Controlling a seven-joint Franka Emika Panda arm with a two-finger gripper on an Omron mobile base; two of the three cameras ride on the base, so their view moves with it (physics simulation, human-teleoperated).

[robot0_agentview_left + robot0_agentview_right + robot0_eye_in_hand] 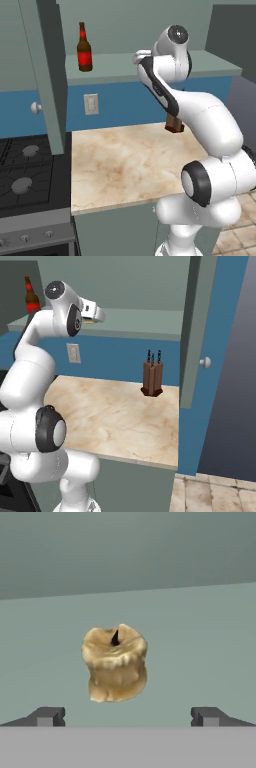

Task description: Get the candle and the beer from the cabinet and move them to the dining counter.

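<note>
- Marble worktop [125,165] fills the near ground in both base views, its veined top bare apart from a brown knife block [151,378] standing at the back against the blue backsplash [120,358], with a stove [25,175] beside it.
- Above that, the arm reaches up into the open cabinet [50,75], whose grey-green doors hang swung out at either side.
- At the hand, the gripper [127,716] has its jaws spread wide and holds nothing; its two dark fingertips [47,716] sit well apart on either side of the candle's line.
- Just ahead of it in the hand view, the candle [116,663] stands on the cabinet shelf [200,652], centred between the fingers but not yet between them.
- It stands upright, long axis vertical, dark wick up, its waxy top rim ragged.
- Farther along the same shelf the beer [84,47] stands upright too, neck up and red label showing, well apart from the hand.
- By my judgement the task is at its start: neither thing has left the cabinet, the candle grasp is being lined up, and both carries to the dining counter remain.
</note>
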